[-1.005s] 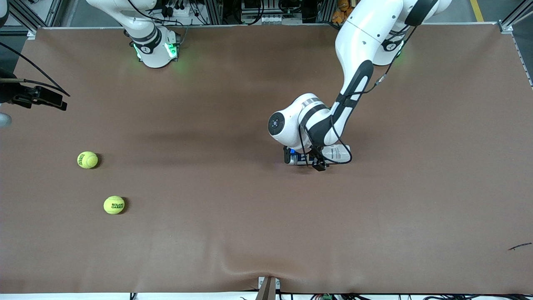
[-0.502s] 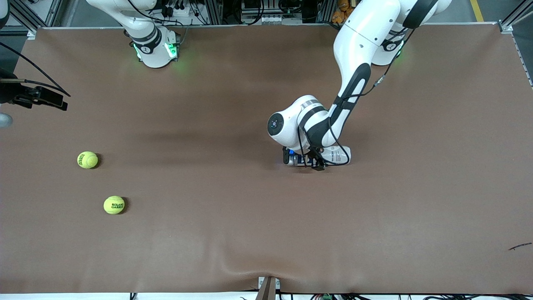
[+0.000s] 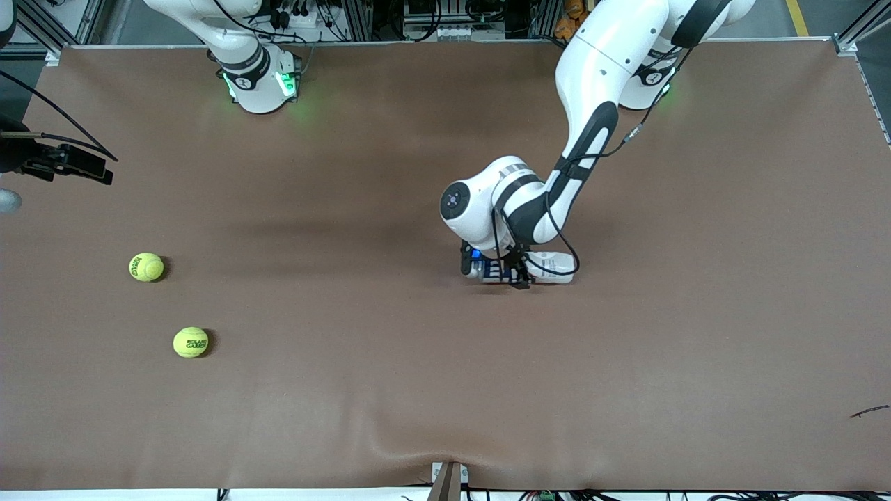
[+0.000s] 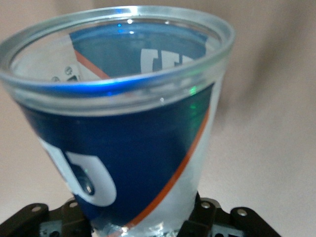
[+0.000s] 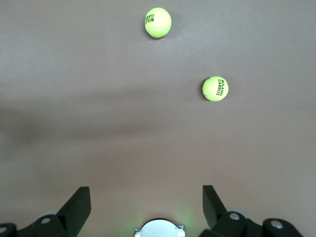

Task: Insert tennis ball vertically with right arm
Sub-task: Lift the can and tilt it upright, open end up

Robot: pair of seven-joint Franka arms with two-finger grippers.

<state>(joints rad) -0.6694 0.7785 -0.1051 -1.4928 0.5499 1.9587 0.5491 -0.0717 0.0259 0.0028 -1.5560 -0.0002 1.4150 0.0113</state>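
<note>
A brown table point(image 3: 390, 390) covered in a matte sheet that ripples slightly at its near edge. Two yellow-green tennis balls lie on it toward the right arm's end — one ball point(image 3: 146, 267) farther from the front camera, the other ball point(image 3: 191, 342) nearer, well apart. A small dark scrap point(image 3: 869, 412) lies near the left arm's end.

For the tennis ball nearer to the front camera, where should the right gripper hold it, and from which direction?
Grip this tennis ball across its widest middle, coming straight down from above. It is round and lies free on the table, apart from the other ball, so any finger angle should fit. The right gripper is open; the left gripper holds the cup.
</note>
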